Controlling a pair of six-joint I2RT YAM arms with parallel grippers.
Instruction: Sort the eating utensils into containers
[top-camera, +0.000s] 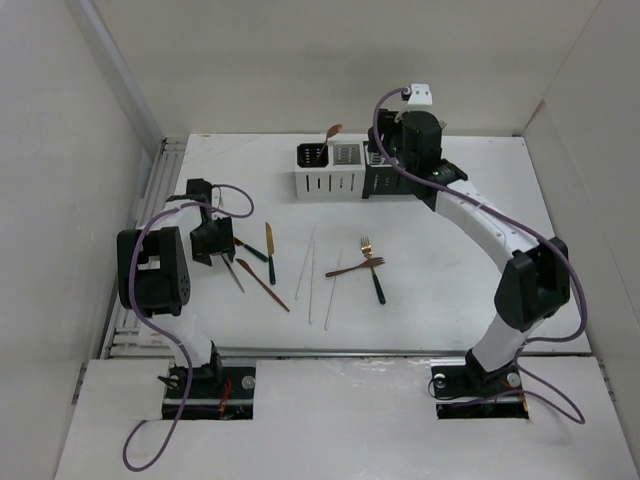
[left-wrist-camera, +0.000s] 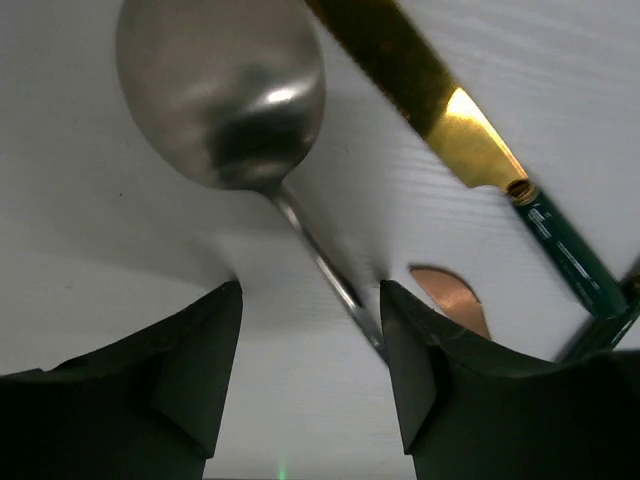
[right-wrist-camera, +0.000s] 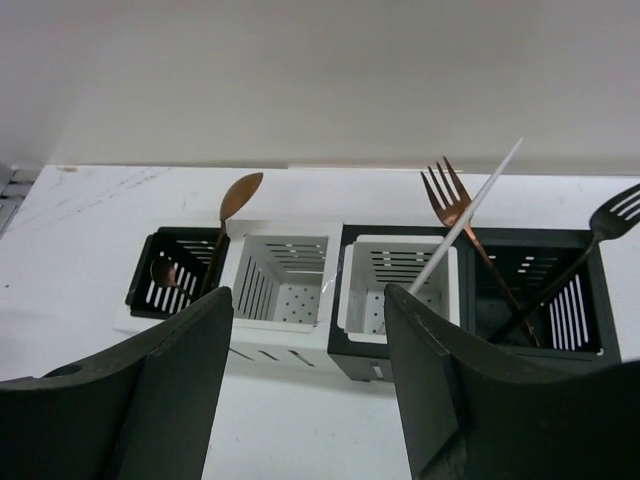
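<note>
4 compartments make up the row of containers at the far side of the counter (top-camera: 450, 290): a white pair (right-wrist-camera: 282, 240) on the left and a black pair (right-wrist-camera: 530, 238) on the right. 5 utensils stand in them. 2 copper spoons lean in the leftmost slot and 1 white chopstick (right-wrist-camera: 470, 215) in the 3rd. 1 copper fork (right-wrist-camera: 447, 190) and 1 dark fork (right-wrist-camera: 615, 215) share the 4th. The 2nd slot shows only its perforated floor.

Loose on the counter lie 1 silver spoon (left-wrist-camera: 225, 90), 1 gold knife (left-wrist-camera: 440, 100) with a green handle, and 1 copper piece (top-camera: 265, 287) just beside them. 1 more dark-handled piece (top-camera: 252, 250) is close by. Farther right, 1 gold fork (top-camera: 370, 255) is crossed by 1 other copper utensil (top-camera: 350, 268). Between the 2 groups are thin white chopsticks (top-camera: 306, 262), perhaps 3, too faint to count surely.

The left hand (left-wrist-camera: 310, 300) is low over the silver spoon, its fingers (left-wrist-camera: 190, 370) spread to either side of the spoon's thin neck. The neck runs close against the right-side finger. The left arm (top-camera: 150, 270) is folded, elbow high and wrist pointing down.

The right hand (right-wrist-camera: 308, 295) hangs above the containers, spread wide and gripping nothing. The right arm (top-camera: 500, 240) reaches far forward from a bent elbow.
</note>
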